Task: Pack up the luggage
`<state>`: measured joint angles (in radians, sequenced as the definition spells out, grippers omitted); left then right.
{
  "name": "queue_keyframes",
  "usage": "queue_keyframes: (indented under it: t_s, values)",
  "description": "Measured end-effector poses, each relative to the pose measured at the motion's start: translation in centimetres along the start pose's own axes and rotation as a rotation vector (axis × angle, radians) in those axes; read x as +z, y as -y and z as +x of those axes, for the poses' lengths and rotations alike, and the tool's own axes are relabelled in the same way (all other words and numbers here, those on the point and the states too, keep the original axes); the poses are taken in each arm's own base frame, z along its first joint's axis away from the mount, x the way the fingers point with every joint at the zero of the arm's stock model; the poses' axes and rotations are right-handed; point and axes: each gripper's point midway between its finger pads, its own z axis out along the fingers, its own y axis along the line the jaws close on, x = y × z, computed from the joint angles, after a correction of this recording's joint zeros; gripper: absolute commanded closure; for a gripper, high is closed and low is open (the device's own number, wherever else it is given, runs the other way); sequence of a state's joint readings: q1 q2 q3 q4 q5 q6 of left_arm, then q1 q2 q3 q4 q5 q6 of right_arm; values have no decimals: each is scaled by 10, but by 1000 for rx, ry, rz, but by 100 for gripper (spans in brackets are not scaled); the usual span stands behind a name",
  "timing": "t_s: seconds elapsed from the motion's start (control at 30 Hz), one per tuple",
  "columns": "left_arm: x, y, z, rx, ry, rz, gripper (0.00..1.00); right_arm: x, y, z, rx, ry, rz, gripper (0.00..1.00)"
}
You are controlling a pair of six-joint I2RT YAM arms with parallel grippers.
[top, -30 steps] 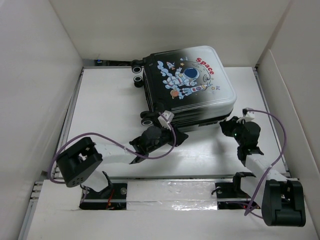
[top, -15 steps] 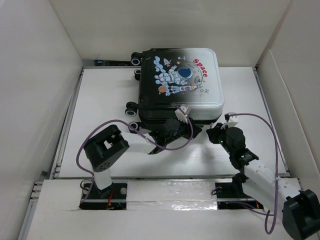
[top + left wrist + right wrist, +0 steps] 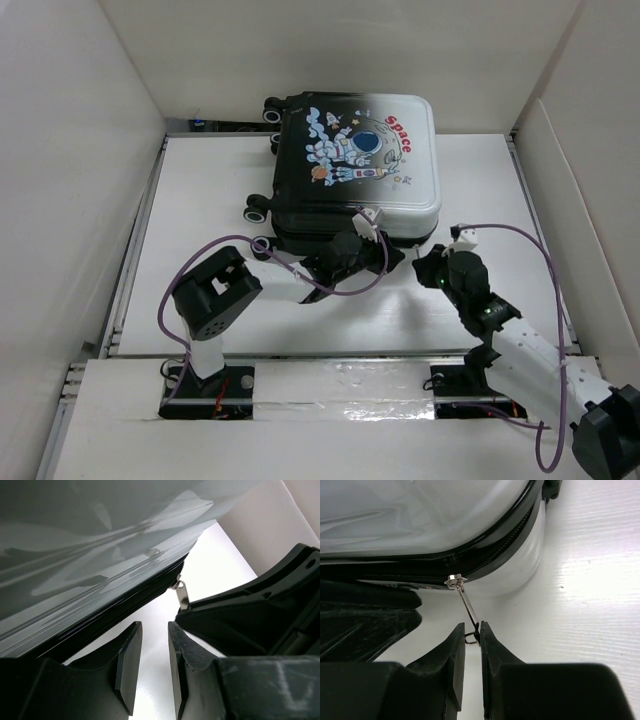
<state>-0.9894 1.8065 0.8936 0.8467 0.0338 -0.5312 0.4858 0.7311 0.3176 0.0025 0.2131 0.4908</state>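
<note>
1 luggage zip-pull [image 3: 469, 611] in r gripper [image 3: 472, 631]

A white table [image 3: 200, 200] filled the middle of the scene, its surface showing a faint grain in the right wrist view [image 3: 590, 580]. Plain white panels closed it in: one on the left [image 3: 70, 150], one at the back [image 3: 340, 50] and one on the right [image 3: 590, 220]. A metal rail [image 3: 135, 250] ran along the table's left edge and another [image 3: 540, 240] along its right. Across the near edge lay a glossy strip [image 3: 340, 375] (wrinkled, catching the light). A small blue thing [image 3: 197, 121] sat in the back left corner, too small to make out.
</note>
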Motion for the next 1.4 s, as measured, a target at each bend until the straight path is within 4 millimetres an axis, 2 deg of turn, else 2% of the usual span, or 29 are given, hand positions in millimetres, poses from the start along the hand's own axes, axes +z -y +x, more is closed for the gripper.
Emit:
queue_keyframes:
  t_s: [0.23, 0.37, 0.47, 0.57, 0.63, 0.73, 0.77, 0.83, 0.87, 0.9, 1.0, 1.07, 1.1, 1.17, 1.2, 1.27, 1.33, 1.4]
  values:
    - [0, -18, -11, -9, 23, -31, 74, 2, 18, -28, 31, 56, 62, 100]
    - [0, -21, -13, -10, 28, -36, 74, -4, 9, -37, 31, 85, 15, 100]
    - [0, -22, -13, -10, 29, -41, 74, -8, -6, -24, -5, 72, -25, 100]
    - [3, -23, -14, -7, 32, -44, 74, -16, -20, -19, -26, 87, -64, 100]
    - [8, -24, -12, -5, 22, -47, 74, -21, -41, -15, -30, 82, -140, 100]
    - [21, -24, -16, -5, 29, -47, 74, -27, -77, 14, -39, -7, -285, 100]
    - [24, -24, -18, -6, 33, -47, 74, -24, -80, 23, -42, -39, -289, 100]
    - [27, -26, -20, -7, 36, -52, 69, -17, -72, 39, -60, -94, -244, 100]
    - [26, -28, -21, -7, 35, -57, 65, -15, -66, 44, -66, -112, -216, 100]
    - [24, -28, -20, -10, 35, -56, 56, -15, -60, 45, -69, -118, -191, 100]
    - [-2, -38, -18, -29, 29, -86, 42, -20, -51, 31, -50, -70, -162, 100]
    - [-29, -49, -24, -47, 43, -119, 38, -23, -48, 18, -32, -32, -153, 97]
    - [-43, -52, -30, -53, 58, -130, 37, -24, -45, 13, -25, -18, -142, 81]
    - [-69, -55, -45, -60, 109, -148, 36, -22, -39, 6, -19, 3, -113, 70]
    - [-82, -52, -52, -63, 135, -150, 36, -20, -35, 3, -23, 9, -98, 61]
    - [-104, -47, -64, -64, 182, -149, 36, -15, -25, 0, -29, 13, -63, 54]
    - [-127, -43, -81, -71, 240, -157, 34, -7, -14, -3, -39, 10, -25, 53]
    - [-149, -50, -105, -95, 315, -194, 30, 1, -3, -8, -45, 7, 10, 51]
